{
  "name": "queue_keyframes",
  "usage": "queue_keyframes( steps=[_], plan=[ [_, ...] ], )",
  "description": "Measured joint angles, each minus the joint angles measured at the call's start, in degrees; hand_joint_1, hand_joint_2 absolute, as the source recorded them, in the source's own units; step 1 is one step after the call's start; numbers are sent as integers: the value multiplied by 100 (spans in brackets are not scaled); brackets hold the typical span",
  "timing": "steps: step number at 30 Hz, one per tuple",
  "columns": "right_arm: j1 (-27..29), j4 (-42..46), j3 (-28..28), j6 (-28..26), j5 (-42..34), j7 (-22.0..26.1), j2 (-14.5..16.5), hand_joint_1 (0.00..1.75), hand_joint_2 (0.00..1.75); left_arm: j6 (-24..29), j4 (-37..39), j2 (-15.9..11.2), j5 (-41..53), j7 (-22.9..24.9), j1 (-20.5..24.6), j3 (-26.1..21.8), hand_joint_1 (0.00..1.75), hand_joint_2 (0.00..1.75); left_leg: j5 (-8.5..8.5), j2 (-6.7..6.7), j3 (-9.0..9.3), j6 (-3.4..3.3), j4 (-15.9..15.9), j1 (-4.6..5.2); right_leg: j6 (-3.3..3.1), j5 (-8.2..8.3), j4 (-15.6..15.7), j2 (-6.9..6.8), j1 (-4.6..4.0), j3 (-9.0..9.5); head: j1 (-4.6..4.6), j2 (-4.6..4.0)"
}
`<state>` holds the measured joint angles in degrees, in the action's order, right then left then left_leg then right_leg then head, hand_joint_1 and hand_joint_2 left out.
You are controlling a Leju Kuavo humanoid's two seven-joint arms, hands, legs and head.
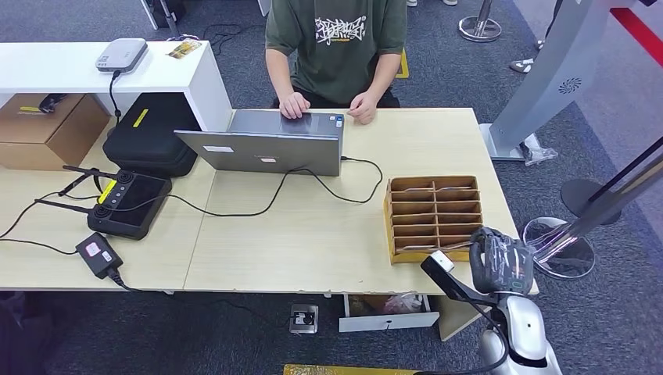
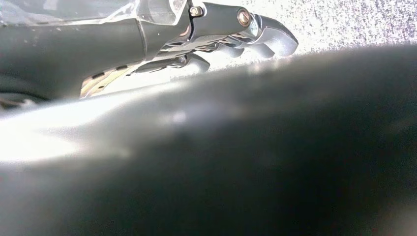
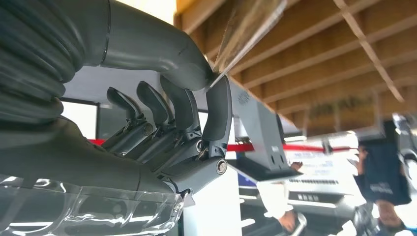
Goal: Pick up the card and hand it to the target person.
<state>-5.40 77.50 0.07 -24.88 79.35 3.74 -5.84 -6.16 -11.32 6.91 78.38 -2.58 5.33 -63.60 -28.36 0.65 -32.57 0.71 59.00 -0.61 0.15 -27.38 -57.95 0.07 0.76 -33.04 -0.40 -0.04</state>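
Currently, right hand [image 3: 196, 123] pinches a clear card [image 3: 246, 29] at the wooden organizer [image 1: 434, 217].
Laptop [image 1: 266, 144] and cables lie between it and the seated person [image 1: 336, 47]; left hand [image 2: 236, 34] state unclear.

Your head view looks steeply down across the table [image 1: 313, 242] toward the seated person [image 1: 336, 47], while your right wrist view sits close behind the right hand [image 3: 172, 128], both sharing the wooden organizer [image 1: 434, 215].

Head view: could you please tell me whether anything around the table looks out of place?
Under the light wooden table's front edge, a white drawer stands pulled open with a crumpled plastic bag in it. Nothing on the tabletop looks spilled or damaged.
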Motion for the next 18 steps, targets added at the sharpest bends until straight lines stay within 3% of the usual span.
queue_keyframes(
  steps=[9, 18],
  plan=[
    [215, 1132, 105, -75, -272, 252, -159, 154, 175, 0, 0, 0, -31, -63, -10, 0, 0, 0, 0, 0, -1, 0, 0, 1, 1, 0, 0, 0, 0, 0, 0, 0],
    [31, 1824, 208, -147, -311, 271, -442, 156, 175, 0, 0, -2, -89, -81, -24, 0, 0, 0, 0, 0, -1, 0, 2, 0, 2, 1, 0, 0, 1, 1, 0, 0]
  ],
)
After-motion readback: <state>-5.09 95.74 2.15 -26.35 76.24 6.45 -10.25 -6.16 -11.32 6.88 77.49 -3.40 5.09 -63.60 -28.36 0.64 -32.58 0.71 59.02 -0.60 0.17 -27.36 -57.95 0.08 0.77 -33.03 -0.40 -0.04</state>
